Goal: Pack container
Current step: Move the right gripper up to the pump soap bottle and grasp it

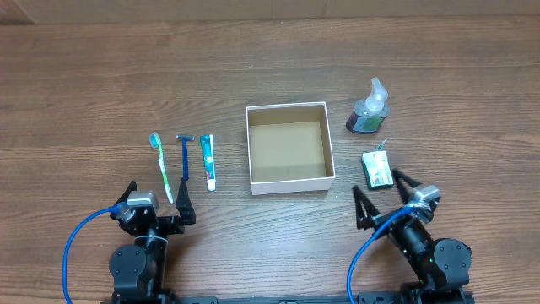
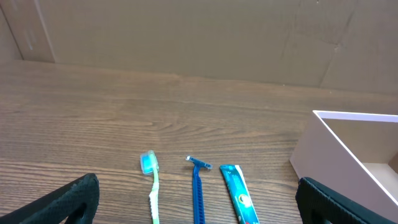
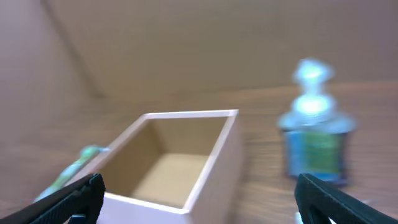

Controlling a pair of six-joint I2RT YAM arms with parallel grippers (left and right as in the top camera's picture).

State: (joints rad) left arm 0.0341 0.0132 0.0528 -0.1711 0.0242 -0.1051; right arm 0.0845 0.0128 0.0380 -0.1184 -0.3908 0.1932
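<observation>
Overhead, box (image 1: 287, 152): empty.
Unpacked: toothbrush (image 1: 161, 165), razor (image 1: 185, 158), paste (image 1: 207, 160), bottle (image 1: 369, 108), packet (image 1: 378, 168).
Left gripper (image 1: 157, 197): jaws apart, empty.
Right gripper (image 1: 376, 182): jaws apart, empty.
Progress: nothing packed.

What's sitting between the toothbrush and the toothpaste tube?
A blue razor, lying parallel to both and touching neither. It is clear in the overhead view, and the left wrist view shows it too.

My two arms sit folded low, my left gripper (image 1: 158, 201) and right gripper (image 1: 382, 196) both spread wide, pointing forward
</observation>
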